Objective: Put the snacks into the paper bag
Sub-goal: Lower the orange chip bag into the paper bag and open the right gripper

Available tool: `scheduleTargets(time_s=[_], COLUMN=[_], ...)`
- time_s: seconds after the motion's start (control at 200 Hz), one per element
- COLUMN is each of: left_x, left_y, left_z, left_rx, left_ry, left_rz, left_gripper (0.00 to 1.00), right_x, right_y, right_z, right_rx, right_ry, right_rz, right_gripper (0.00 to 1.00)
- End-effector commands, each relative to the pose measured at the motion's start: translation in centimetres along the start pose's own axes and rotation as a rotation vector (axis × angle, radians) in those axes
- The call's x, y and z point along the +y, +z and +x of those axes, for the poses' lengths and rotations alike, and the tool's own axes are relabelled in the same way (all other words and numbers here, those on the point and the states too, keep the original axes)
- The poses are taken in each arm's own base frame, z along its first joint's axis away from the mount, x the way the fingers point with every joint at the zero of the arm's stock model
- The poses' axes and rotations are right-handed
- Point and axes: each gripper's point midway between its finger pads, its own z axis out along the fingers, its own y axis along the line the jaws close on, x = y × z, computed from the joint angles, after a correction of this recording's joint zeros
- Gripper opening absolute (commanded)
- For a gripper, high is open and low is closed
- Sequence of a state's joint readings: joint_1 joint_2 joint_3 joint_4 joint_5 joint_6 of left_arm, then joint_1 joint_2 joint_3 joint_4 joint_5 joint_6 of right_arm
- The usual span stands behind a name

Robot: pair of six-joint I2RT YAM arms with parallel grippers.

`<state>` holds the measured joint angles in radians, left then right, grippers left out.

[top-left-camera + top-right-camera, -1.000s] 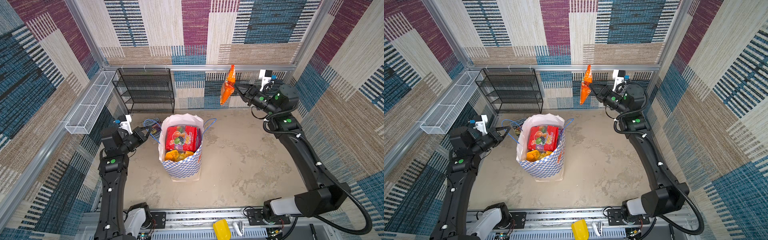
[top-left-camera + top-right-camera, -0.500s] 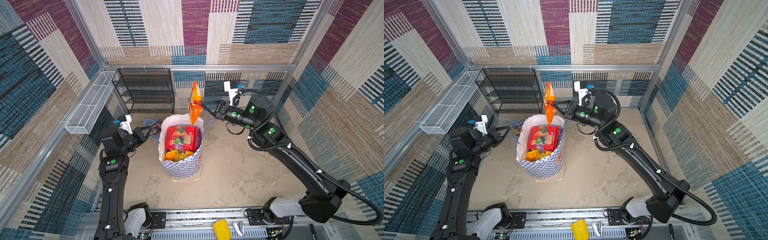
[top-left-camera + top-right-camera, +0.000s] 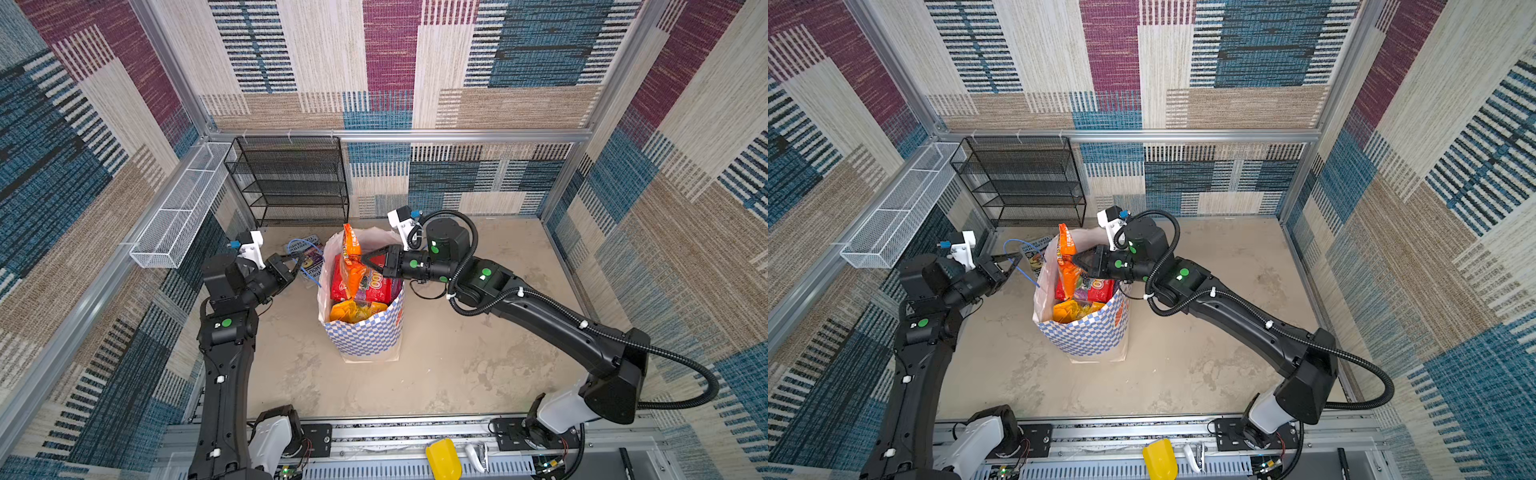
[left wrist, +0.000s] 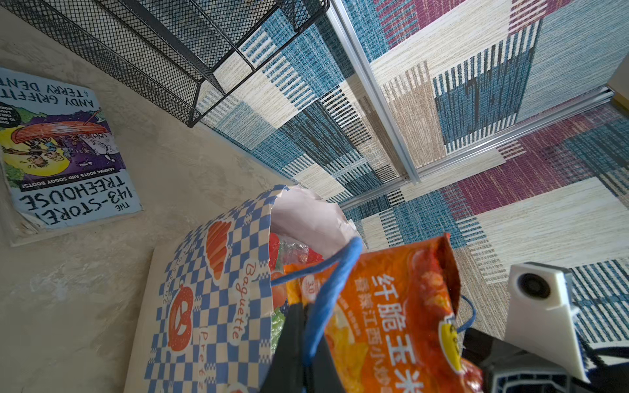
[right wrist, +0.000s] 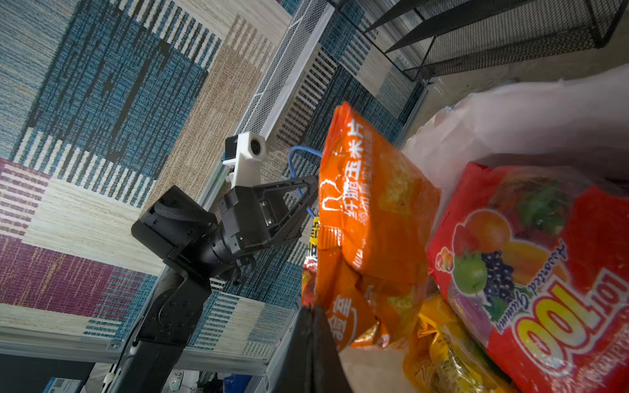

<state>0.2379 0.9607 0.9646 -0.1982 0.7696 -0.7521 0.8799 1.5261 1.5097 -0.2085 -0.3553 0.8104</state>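
The checked paper bag [image 3: 365, 336] [image 3: 1088, 332] stands upright mid-floor with its mouth open. A red fruit packet [image 3: 374, 286] [image 5: 544, 272] and a yellow packet [image 3: 353, 309] [image 5: 442, 347] lie inside. My right gripper [image 3: 365, 259] [image 3: 1077, 259] [image 5: 311, 308] is shut on an orange snack packet [image 3: 351, 257] [image 3: 1067, 257] [image 5: 371, 211]. The packet hangs upright at the bag's mouth, its top above the rim. My left gripper [image 3: 297, 259] [image 3: 1013, 262] [image 4: 306, 309] is shut on the bag's blue cord handle [image 4: 326, 296], left of the bag.
A blue-grey book [image 3: 307, 253] [image 4: 64, 149] lies flat on the floor behind the bag's left side. A black wire shelf [image 3: 291, 183] stands at the back wall and a white wire basket [image 3: 178, 208] hangs on the left wall. A yellow object [image 3: 442, 459] sits on the front rail.
My right arm has swung left and down from high at the back wall, carrying the orange packet to the bag's mouth. The left arm has stayed put, holding the handle.
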Motion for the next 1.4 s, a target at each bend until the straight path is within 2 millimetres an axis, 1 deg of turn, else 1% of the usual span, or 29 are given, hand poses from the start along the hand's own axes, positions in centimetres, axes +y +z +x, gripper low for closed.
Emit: scheduleTargets(time_s=[0.0, 0.065, 0.11, 0.18, 0.24, 0.275, 0.336, 0.441, 0.511, 0.551, 0.611, 0.656, 0.676, 0.691, 0.716, 0.791, 0.861, 0.911, 0.962, 1.022, 1.097, 1.197, 1.312, 1.362, 1.392], left_x=[-0.8, -0.9, -0.8, -0.9, -1.0, -0.8, -0.8, -1.0, -0.9, -0.7, -0.7, -0.7, -0.7, -0.7, -0.6, -0.3, -0.4, -0.5, -0.5, -0.4, -0.5, -0.4, -0.5, -0.5, -0.4], left_y=[-0.1, -0.1, -0.1, -0.1, -0.2, -0.2, -0.1, -0.2, -0.3, -0.3, -0.1, -0.1, -0.1, -0.1, -0.1, 0.0, 0.1, 0.0, -0.1, -0.1, -0.1, -0.1, 0.0, -0.2, -0.2], left_z=[-0.4, -0.5, -0.5, -0.5, -0.5, -0.5, -0.5, -0.4, -0.5, -0.5, -0.5, -0.4, -0.5, -0.5, -0.4, -0.5, -0.4, -0.5, -0.5, -0.5, -0.4, -0.5, -0.5, -0.6, -0.6], left_rx=[-0.013, -0.015, -0.014, -0.015, -0.02, -0.021, -0.017, -0.017, -0.027, -0.025, -0.014, -0.011, -0.013, -0.016, -0.016, -0.015, -0.008, -0.014, -0.021, -0.019, -0.013, -0.021, -0.014, -0.022, -0.024], left_ry=[0.024, 0.027, 0.023, 0.025, 0.031, 0.03, 0.025, 0.027, 0.036, 0.031, 0.021, 0.019, 0.02, 0.022, 0.024, 0.021, 0.016, 0.022, 0.028, 0.026, 0.019, 0.021, 0.016, 0.022, 0.021], left_rz=[0.037, 0.037, 0.035, 0.037, 0.038, 0.032, 0.03, 0.037, 0.03, 0.024, 0.03, 0.035, 0.033, 0.031, 0.029, 0.017, 0.024, 0.025, 0.021, 0.016, 0.025, 0.016, 0.024, 0.021, 0.015], left_gripper=[0.0, 0.0, 0.0, 0.0, 0.0, 0.0, 0.0, 0.0, 0.0, 0.0, 0.0, 0.0, 0.0, 0.0, 0.0, 0.0, 0.0, 0.0, 0.0, 0.0, 0.0, 0.0, 0.0, 0.0, 0.0], right_x=[0.1, -0.3, -0.9, -2.5, -3.6, -3.8, -4.0, -4.1, -3.7, -3.5, -3.2, -3.3, -3.7, -3.1, -3.3, -4.2, -4.9, -5.3, -5.8, -6.5, -7.9, -9.9, -11.6, -12.0, -11.9], right_y=[0.0, -0.1, 0.1, 0.3, 0.0, -0.3, -1.1, -2.9, -3.6, -3.6, -3.0, -2.2, -1.6, -1.4, -0.7, 1.3, 3.0, 4.0, 4.6, 5.2, 5.4, 5.1, 4.3, 4.1, 4.1], right_z=[0.7, 1.2, 1.9, 2.7, 2.9, 2.8, 2.2, 0.8, 0.0, -0.6, -1.0, -1.1, -0.7, -1.2, -1.2, -0.8, 0.0, 1.0, 1.9, 3.2, 4.7, 6.2, 6.8, 6.8, 6.8], right_rx=[0.003, 0.019, 0.041, 0.064, 0.067, 0.063, 0.042, -0.026, -0.065, -0.075, -0.074, -0.061, -0.042, -0.048, -0.034, 0.024, 0.076, 0.105, 0.13, 0.168, 0.212, 0.248, 0.248, 0.242, 0.244], right_ry=[-0.008, 0.001, 0.009, 0.008, 0.002, -0.011, -0.037, -0.078, -0.097, -0.109, -0.128, -0.143, -0.151, -0.16, -0.165, -0.182, -0.193, -0.198, -0.202, -0.21, -0.201, -0.177, -0.171, -0.17, -0.171], right_rz=[0.008, 0.017, 0.028, 0.085, 0.144, 0.167, 0.208, 0.274, 0.287, 0.291, 0.291, 0.286, 0.29, 0.277, 0.285, 0.306, 0.307, 0.313, 0.327, 0.337, 0.366, 0.421, 0.488, 0.502, 0.496], right_gripper=[0.0, 0.0, 0.0, 0.0, 0.04, 0.09, 0.28, 0.43, 0.47, 0.49, 0.53, 0.58, 0.59, 0.6, 0.62, 0.62, 0.56, 0.55, 0.54, 0.49, 0.47, 0.49, 0.52, 0.54, 0.54])
